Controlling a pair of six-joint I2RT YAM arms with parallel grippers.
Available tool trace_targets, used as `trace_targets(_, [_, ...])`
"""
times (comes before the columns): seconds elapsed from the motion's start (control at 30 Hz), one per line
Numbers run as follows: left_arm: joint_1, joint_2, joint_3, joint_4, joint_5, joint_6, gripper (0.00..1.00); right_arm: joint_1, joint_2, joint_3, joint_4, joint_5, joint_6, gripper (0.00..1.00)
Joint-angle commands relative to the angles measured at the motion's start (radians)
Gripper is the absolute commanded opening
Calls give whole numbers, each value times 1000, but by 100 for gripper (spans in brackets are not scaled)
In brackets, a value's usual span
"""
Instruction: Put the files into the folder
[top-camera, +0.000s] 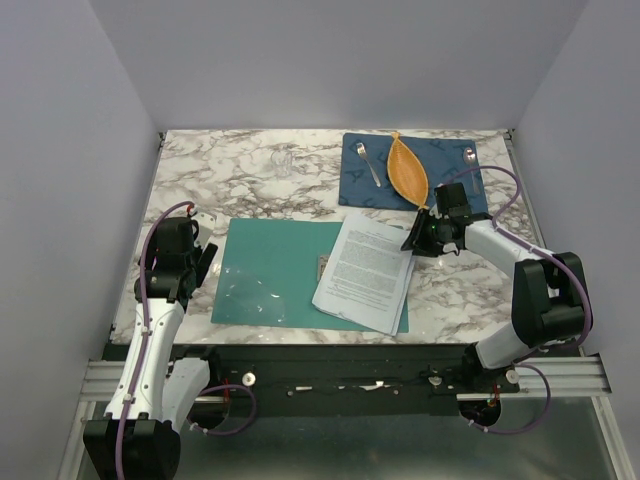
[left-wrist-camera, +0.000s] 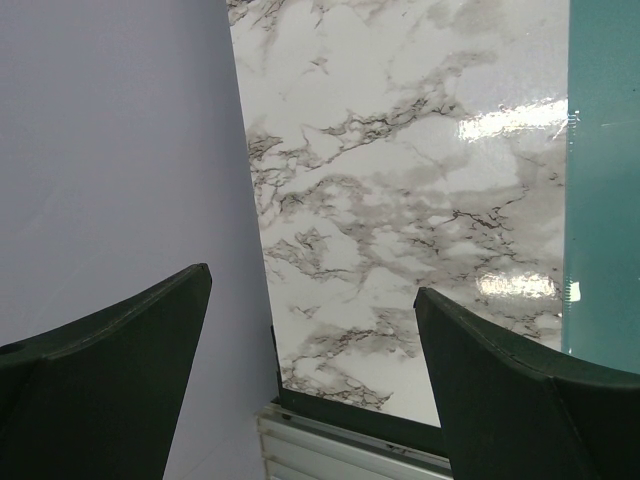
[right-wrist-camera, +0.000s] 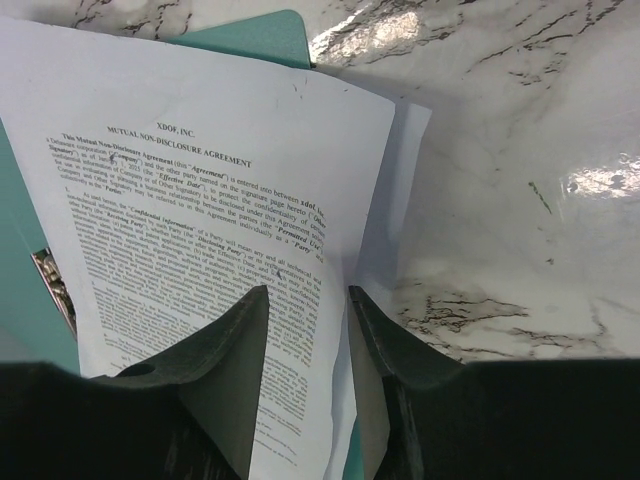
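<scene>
right gripper (right-wrist-camera: 308, 295) astride files (right-wrist-camera: 200, 180) atop folder (right-wrist-camera: 255, 38)

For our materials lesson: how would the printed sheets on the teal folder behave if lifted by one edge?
Probably floppy: the files are thin sheets, and the edge by the right gripper looks lifted off the sheet beneath. Likely to fan apart, since their edges sit offset. May slide on the glossy folder.

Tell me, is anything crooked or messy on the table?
Yes. The files lie tilted on the folder, not lined up with it. The sheets are fanned apart, and their right side hangs off the folder onto the marble table.
</scene>
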Motion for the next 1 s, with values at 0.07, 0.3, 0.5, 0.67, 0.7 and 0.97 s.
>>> trace_targets(0.07, [2, -10, 17, -15, 11, 3, 99, -4, 23, -8, 39, -35, 33, 46])
trace_targets(0.3, [1, -13, 22, -21, 8, 9, 99, -4, 35, -76, 88, -40, 77, 56])
trace_targets(0.5, [2, -11, 26, -22, 12, 6, 99, -4, 35, -91, 108, -45, 91, 56])
trace_targets(0.67, [1, -16, 25, -26, 8, 9, 99, -4, 38, -97, 129, -60, 102, 54])
trace_targets(0.7, [2, -17, 25, -26, 8, 9, 99, -6, 36, -102, 141, -64, 108, 54])
trace_targets(0.97, [2, -14, 19, -26, 4, 14, 99, -6, 41, -125, 201, -134, 145, 44])
